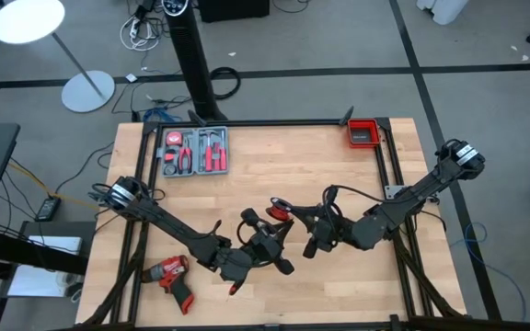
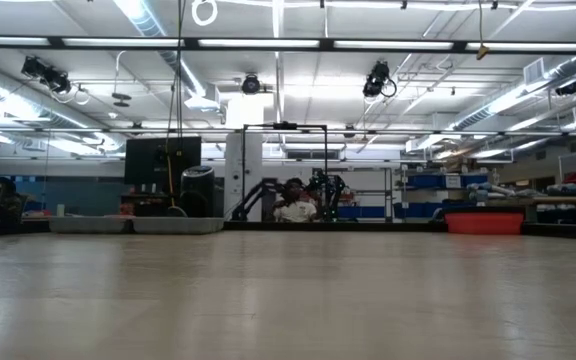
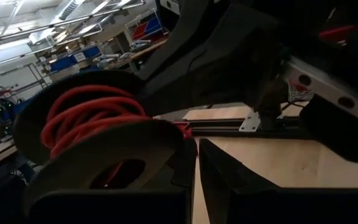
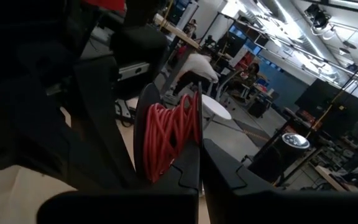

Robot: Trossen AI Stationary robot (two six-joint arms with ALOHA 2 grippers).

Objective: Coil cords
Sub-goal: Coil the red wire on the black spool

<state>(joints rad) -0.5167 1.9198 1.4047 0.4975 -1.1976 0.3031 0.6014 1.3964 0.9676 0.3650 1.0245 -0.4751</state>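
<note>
Both end effectors crowd the red wire spool (image 1: 279, 212) mid-table.

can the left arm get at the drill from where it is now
Probably yes. The drill lies on bare wood beside the left arm's forearm, unblocked, but the left gripper is shut beside the red wire spool.

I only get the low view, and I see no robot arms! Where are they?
Observer: From above, both arms meet near the middle of the table, right by some red wire.
Operator: Is the wire all messy?
Observer: No. The left wrist view shows it wound in loops on a black spool.
Operator: What else is on there?
Observer: A red drill lies close to the left arm.
</note>
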